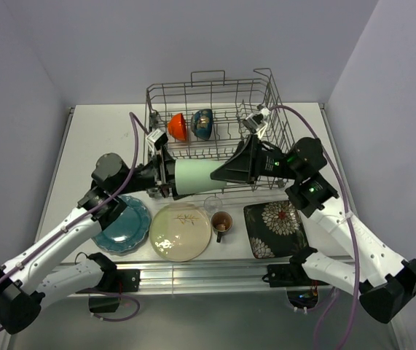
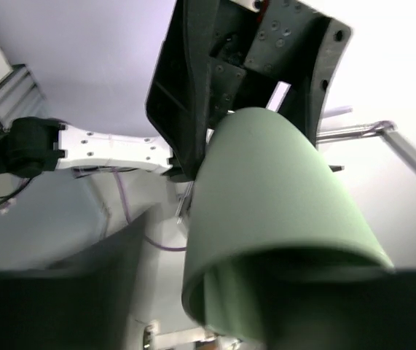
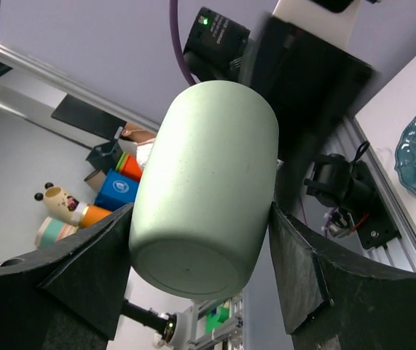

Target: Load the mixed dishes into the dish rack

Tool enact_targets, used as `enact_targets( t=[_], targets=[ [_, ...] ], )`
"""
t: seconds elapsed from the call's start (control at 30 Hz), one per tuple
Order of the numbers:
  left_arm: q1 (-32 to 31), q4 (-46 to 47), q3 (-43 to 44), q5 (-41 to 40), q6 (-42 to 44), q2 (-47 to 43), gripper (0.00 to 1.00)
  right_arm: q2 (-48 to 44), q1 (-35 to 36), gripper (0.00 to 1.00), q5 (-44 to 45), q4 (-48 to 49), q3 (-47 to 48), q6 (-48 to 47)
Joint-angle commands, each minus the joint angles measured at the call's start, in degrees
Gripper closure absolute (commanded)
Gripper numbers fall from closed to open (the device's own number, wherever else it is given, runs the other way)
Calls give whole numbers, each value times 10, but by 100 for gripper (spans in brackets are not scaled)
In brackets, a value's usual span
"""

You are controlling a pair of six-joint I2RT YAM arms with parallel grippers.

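The pale green cup (image 1: 197,177) hangs on its side above the table's front half, between both grippers. My right gripper (image 1: 221,173) is shut on its base end; in the right wrist view both fingers (image 3: 95,262) press the cup (image 3: 204,186) from either side. My left gripper (image 1: 167,179) is at the rim end; in the left wrist view a strip of light separates its left finger (image 2: 55,299) from the cup (image 2: 273,197). The dish rack (image 1: 215,131) holds the red-orange bowl (image 1: 178,126) and dark bowl (image 1: 202,124). On the table lie the teal plate (image 1: 124,226), cream plate (image 1: 181,232), brown mug (image 1: 221,222), clear glass (image 1: 212,204) and black floral plate (image 1: 275,228).
The rack stands at the back centre of the white table (image 1: 98,138), just behind both grippers. The dishes lie in a row along the front edge under the arms. Purple cables (image 1: 138,124) loop over each arm.
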Motion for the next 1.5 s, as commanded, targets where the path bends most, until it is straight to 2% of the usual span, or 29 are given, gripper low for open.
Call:
enact_targets(
  t=[0.0,0.03,0.1,0.17,0.23,0.27,0.37,0.4,0.47,0.5,0.53,0.57,0.6,0.63,0.67,0.7,0.8,0.87,0.9,1.0,1.2,1.47],
  targets=[
    [20,-9,30,15,19,10,16,21,0,100,-14,30,23,-1],
    [29,-53,33,12,27,7,1,33,-4,100,-14,22,37,-12],
    [70,-110,42,1,62,-4,1,46,-23,100,-7,-24,58,-34],
    [103,-234,64,-20,111,-18,1,71,-40,100,-5,-82,95,-73],
    [149,-319,95,-72,143,-27,1,105,-68,100,1,-124,139,-117],
    [164,-409,108,-94,170,-33,1,116,-79,100,1,-150,153,-127],
    [208,-530,159,-178,211,-26,1,171,-113,100,19,-213,221,-180],
    [224,-606,185,-194,223,-19,1,188,-119,100,31,-274,246,-200],
    [236,-667,207,-230,263,10,1,249,-136,100,88,-344,335,-260],
    [243,-706,220,-235,275,22,1,274,-139,100,118,-426,415,-284],
    [245,-719,223,-238,284,34,1,333,-140,100,152,-476,464,-342],
    [246,-727,225,-231,295,54,1,363,-136,100,236,-564,513,-368],
    [247,-722,224,-221,300,62,2,397,-136,100,275,-604,563,-388],
    [247,-715,223,-212,303,69,2,464,-137,100,306,-641,661,-419],
    [247,-707,220,-194,303,77,4,496,-137,100,363,-702,710,-433],
    [247,-697,221,-190,305,81,4,560,-137,100,385,-728,809,-453],
    [247,-693,229,-190,313,84,5,643,-140,100,446,-787,921,-471],
    [248,-693,238,-192,321,90,5,646,-140,100,472,-768,901,-475],
    [248,-693,241,-190,323,94,5,633,-141,100,492,-757,849,-481],
    [248,-692,249,-182,331,112,5,620,-139,100,529,-721,783,-496],
    [248,-678,233,-161,325,131,7,672,-135,100,572,-718,831,-519],
    [248,-709,236,-161,341,141,8,735,-129,100,607,-708,894,-534]
  ],
)
